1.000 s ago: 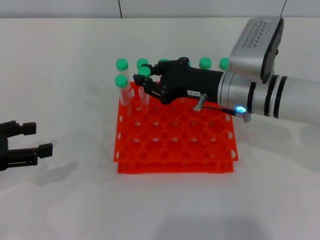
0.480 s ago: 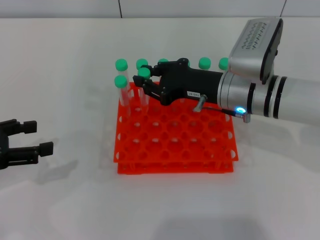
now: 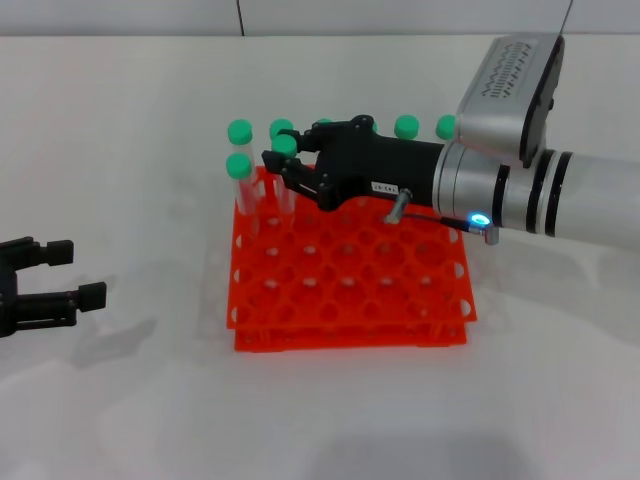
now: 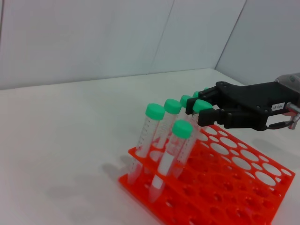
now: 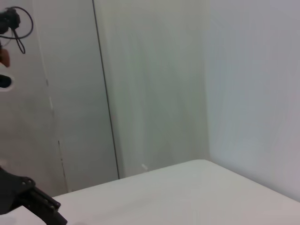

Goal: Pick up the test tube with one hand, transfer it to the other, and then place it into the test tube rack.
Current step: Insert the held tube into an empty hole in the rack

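Note:
The test tube (image 3: 285,145), clear with a green cap, stands in a back-left hole of the orange-red test tube rack (image 3: 350,338). My right gripper (image 3: 285,157), the black one with the white label, reaches in from the right and is shut on the tube just under its cap. The left wrist view shows the same grip: the cap (image 4: 202,105) sits between the black fingers (image 4: 212,117) above the rack (image 4: 234,187). My left gripper (image 3: 75,273) is held open and empty above the table, far left of the rack.
Several other green-capped tubes (image 3: 239,165) stand along the rack's back row and left corner, close around the held one (image 4: 182,129). White table surrounds the rack. A pale wall stands behind.
My right gripper has stayed in place with the tube. The rack's upper tier and its tubes have nudged left. The left gripper has stayed in place.

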Controlling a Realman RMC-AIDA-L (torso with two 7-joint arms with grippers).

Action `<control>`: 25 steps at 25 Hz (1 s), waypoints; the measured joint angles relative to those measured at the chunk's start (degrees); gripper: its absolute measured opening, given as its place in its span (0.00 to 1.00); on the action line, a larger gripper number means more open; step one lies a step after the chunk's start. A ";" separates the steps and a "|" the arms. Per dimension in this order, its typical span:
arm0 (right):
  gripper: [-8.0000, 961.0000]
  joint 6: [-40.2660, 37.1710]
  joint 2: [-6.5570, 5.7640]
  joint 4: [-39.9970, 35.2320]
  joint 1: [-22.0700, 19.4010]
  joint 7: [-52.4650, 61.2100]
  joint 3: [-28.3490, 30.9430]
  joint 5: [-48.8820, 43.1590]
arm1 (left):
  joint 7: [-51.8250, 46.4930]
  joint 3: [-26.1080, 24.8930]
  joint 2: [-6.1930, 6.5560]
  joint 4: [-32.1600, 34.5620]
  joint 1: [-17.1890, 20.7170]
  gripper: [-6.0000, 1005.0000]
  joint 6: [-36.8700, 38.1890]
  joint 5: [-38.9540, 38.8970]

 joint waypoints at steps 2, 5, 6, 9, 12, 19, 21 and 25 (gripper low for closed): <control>0.28 -0.50 0.00 0.03 0.04 0.00 0.01 0.00 | 0.00 0.03 0.03 0.00 0.00 0.88 0.00 0.00; 0.28 -0.71 0.00 0.09 0.11 0.00 0.06 0.00 | 0.00 0.05 0.05 0.00 0.00 0.88 0.00 0.01; 0.28 -0.75 0.00 0.09 0.11 0.00 0.06 0.00 | 0.00 0.05 0.05 0.00 0.00 0.88 0.00 0.01; 0.28 -0.83 0.00 0.06 0.11 -0.01 0.01 0.00 | 0.00 0.02 0.06 0.00 0.00 0.88 0.00 0.01; 0.28 -0.95 0.00 0.04 0.11 -0.05 -0.03 0.00 | 0.00 -0.01 0.07 0.00 0.00 0.88 0.00 0.01; 0.28 -1.49 0.00 0.12 0.09 -0.07 -0.03 0.00 | 0.00 -0.11 0.06 0.00 0.00 0.88 0.00 0.01; 0.28 -1.74 0.00 0.14 0.10 -0.08 -0.03 -0.01 | 0.00 -0.12 0.07 0.00 0.00 0.88 0.00 0.01; 0.28 -2.05 0.00 0.17 0.12 -0.09 -0.16 -0.07 | 0.00 -0.09 0.06 0.00 0.00 0.88 0.00 0.00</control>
